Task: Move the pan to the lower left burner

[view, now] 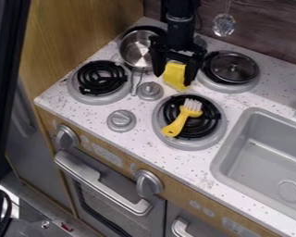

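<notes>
Gripper [173, 79] hangs in the upper middle of the frame, pointing down over the stove top. State of tool: open, its two fingers standing apart. A yellow block [175, 75] shows between them; I cannot tell from this angle whether either finger touches it.

Pan [137, 50]: small, metal, located upper left of centre, at the upper left burner [142, 29], whose dark rim shows behind it. Its handle [136, 82] runs down the frame, ending near the left side of the upper counter knob [151, 90]. The pan's right side lies just beside the gripper's left-hand edge in my view.

Lower left burner [101, 77]: black coil in a grey ring, left of the pan handle.

Other items noted. A dark round lidded vessel [234, 67] sits on the burner at upper right. A yellow brush [177, 124] with white bristles lies across the lower right burner [207, 126], bristles toward the top of the frame. A second counter knob [121, 121] is left of that burner. Grey sink [262, 152] at right; clear faceted ornament [223, 25] hangs near the top.
</notes>
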Robot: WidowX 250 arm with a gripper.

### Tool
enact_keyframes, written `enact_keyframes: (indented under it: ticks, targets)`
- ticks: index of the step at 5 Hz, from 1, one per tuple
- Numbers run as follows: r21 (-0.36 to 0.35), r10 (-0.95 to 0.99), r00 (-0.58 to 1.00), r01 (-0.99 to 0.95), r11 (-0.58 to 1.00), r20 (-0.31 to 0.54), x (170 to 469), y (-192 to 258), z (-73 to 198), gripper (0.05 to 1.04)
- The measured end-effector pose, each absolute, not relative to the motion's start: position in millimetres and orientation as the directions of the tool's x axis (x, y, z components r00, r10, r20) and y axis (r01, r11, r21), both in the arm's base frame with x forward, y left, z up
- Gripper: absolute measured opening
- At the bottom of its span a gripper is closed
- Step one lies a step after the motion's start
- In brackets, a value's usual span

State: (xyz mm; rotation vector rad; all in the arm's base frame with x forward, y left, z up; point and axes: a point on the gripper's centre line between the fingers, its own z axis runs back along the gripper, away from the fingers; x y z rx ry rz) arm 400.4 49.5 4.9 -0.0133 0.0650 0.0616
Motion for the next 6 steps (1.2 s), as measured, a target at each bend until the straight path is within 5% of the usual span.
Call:
enact_keyframes:
  ticks: [2,6]
  targets:
    - [-0.006,0.053,0.990,-0.054,0.999,-0.130,408,52,-23,0.999]
    - [0.062,0.195,0.981,-0.194,0.979,-0.006,465,125,4,0.999]
